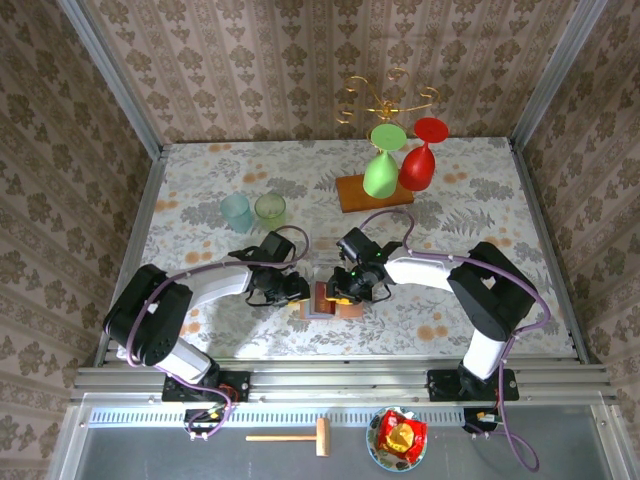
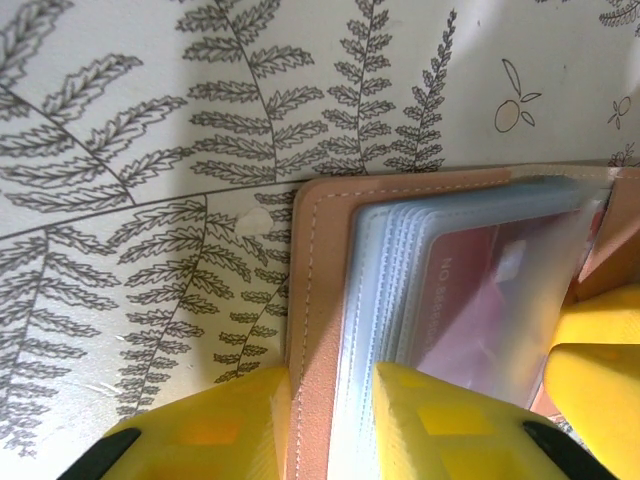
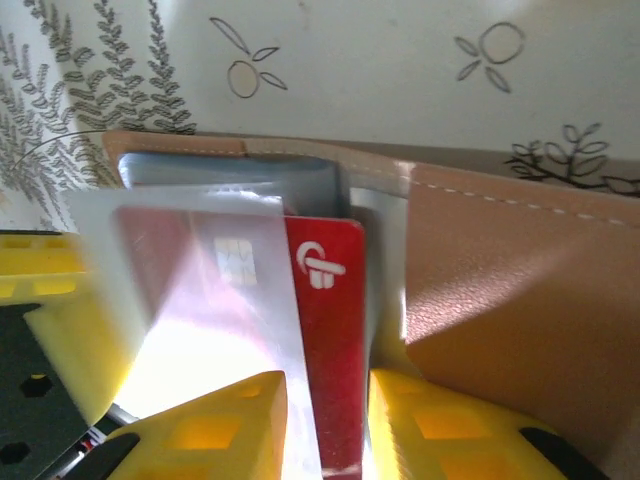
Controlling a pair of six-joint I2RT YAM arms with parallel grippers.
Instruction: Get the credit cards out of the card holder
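Observation:
The brown leather card holder (image 1: 350, 309) lies open on the fern-print cloth between my two grippers. My left gripper (image 1: 300, 290) (image 2: 330, 385) is part open over its stitched cover (image 2: 320, 260) and the clear sleeves; a red card (image 2: 480, 290) shows through a sleeve. My right gripper (image 1: 342, 288) (image 3: 328, 385) stands open, its yellow fingers either side of a red credit card (image 3: 330, 330) with a white logo. That card sticks out beside a glossy sleeve (image 3: 200, 300). The other brown flap (image 3: 500, 300) lies to the right.
Behind the holder a wooden board (image 1: 375, 192) bears a green goblet (image 1: 380, 165) and a red goblet (image 1: 420, 160), under a gold stand (image 1: 385, 100). A teal cup (image 1: 236, 212) and a green cup (image 1: 270, 208) stand at back left.

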